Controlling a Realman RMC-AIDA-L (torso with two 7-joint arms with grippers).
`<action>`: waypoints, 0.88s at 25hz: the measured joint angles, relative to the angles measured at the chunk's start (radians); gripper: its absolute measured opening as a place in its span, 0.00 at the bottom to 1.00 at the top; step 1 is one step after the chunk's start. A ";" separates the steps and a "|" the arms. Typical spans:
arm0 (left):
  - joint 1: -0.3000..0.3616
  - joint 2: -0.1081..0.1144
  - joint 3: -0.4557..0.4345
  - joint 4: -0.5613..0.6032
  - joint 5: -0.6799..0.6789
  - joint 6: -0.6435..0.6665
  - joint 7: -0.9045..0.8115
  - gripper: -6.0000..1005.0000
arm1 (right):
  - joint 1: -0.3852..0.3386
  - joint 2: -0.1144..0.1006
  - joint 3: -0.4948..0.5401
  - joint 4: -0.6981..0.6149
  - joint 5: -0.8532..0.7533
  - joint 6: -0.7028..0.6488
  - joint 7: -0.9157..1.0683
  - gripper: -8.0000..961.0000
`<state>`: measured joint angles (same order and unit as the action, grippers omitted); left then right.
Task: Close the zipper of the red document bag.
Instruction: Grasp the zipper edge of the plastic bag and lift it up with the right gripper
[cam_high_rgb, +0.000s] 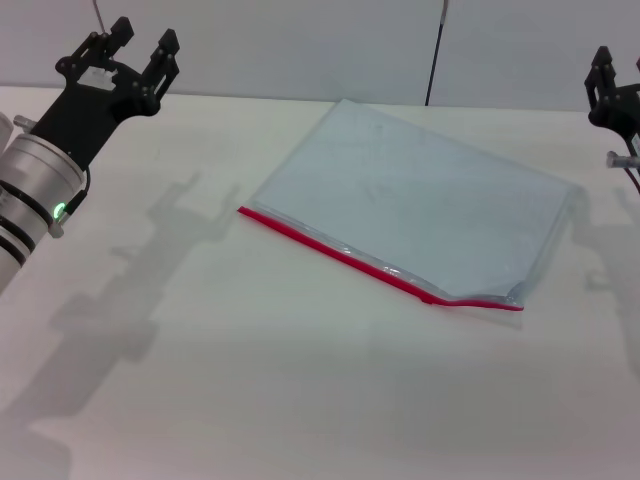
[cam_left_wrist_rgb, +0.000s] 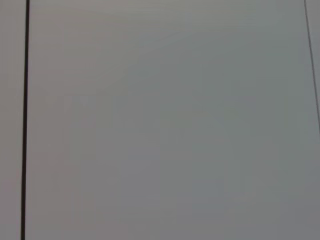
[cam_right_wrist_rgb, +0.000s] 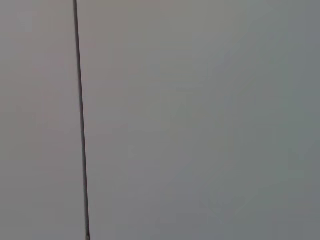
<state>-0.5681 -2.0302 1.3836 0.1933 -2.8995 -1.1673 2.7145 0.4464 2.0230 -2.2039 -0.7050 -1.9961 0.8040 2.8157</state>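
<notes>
Red document bag (cam_high_rgb: 420, 195) flat on the white counter (cam_high_rgb: 250, 380), mid frame, zipper (cam_high_rgb: 340, 255) along its lower edge. Left hand (cam_high_rgb: 140, 50) upper left, fingers wide, holding nothing. Right hand (cam_high_rgb: 605, 85) upper right edge, cannot tell.

The red document bag (cam_high_rgb: 420, 205) lies flat near the far edge of the desk (cam_high_rgb: 250, 390). Nothing stands around it. Its zipper (cam_high_rgb: 370, 262) faces the near edge, with bare desk in front. My left gripper (cam_high_rgb: 140, 45) hangs above the far left corner, my right gripper (cam_high_rgb: 612, 85) at the right edge, both well apart from the bag.
</notes>
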 joint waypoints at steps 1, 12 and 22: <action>-0.001 0.000 0.000 0.000 0.000 0.000 0.001 0.58 | 0.000 0.000 0.000 0.001 0.000 -0.002 0.000 0.52; -0.005 0.002 -0.002 0.001 -0.001 0.000 0.013 0.59 | 0.003 0.000 0.000 0.002 0.000 -0.011 0.001 0.52; -0.004 0.005 -0.003 0.002 -0.001 0.000 0.013 0.58 | 0.001 -0.003 -0.013 -0.014 -0.013 -0.059 -0.001 0.52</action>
<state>-0.5725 -2.0256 1.3804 0.1950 -2.9008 -1.1669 2.7274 0.4475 2.0198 -2.2166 -0.7194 -2.0094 0.7454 2.8144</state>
